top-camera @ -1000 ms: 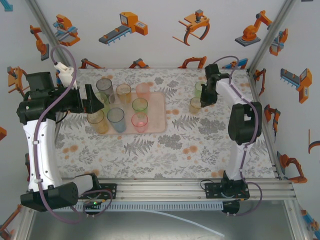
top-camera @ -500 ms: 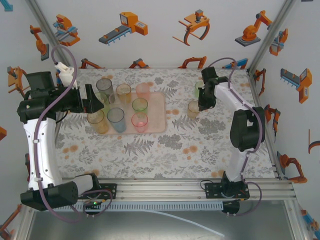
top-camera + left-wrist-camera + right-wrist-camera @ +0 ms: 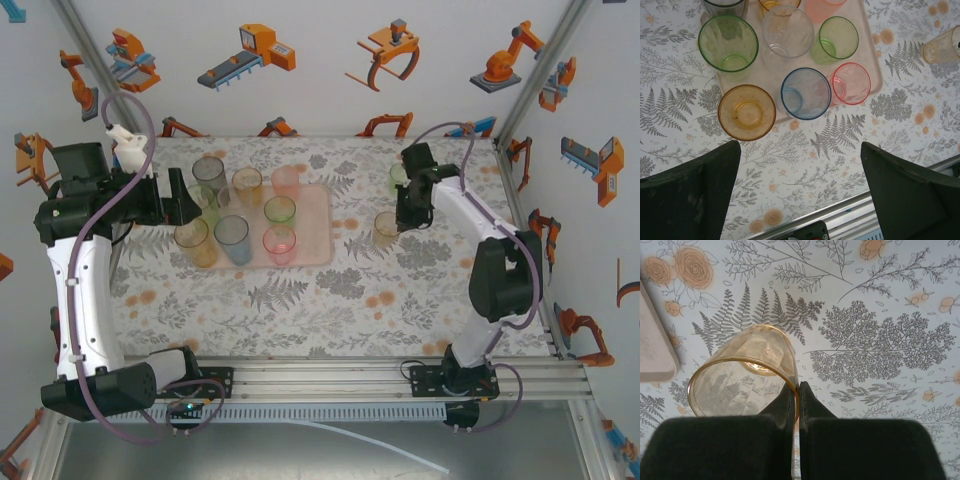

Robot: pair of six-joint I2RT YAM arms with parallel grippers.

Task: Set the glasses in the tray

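Note:
The pale pink tray (image 3: 312,215) lies left of centre on the table and holds several glasses, among them a green one (image 3: 728,44), a clear one (image 3: 788,32), a blue one (image 3: 806,93) and a pink one (image 3: 851,83). An amber glass (image 3: 746,112) stands at the tray's near-left corner. My right gripper (image 3: 796,390) is shut on the rim of another amber glass (image 3: 742,377), one finger inside and one outside, just right of the tray's corner (image 3: 652,350). The held glass (image 3: 386,226) sits right of the tray. My left gripper (image 3: 800,195) hangs open over bare cloth, nothing between its fingers.
A green glass (image 3: 398,178) stands on the floral cloth behind my right arm, near the back right. The table's metal front rail (image 3: 855,212) runs below my left gripper. Printed walls close in the back and both sides.
My right gripper has carried the amber glass a little nearer. My left gripper has drawn back slightly to the left and stays open.

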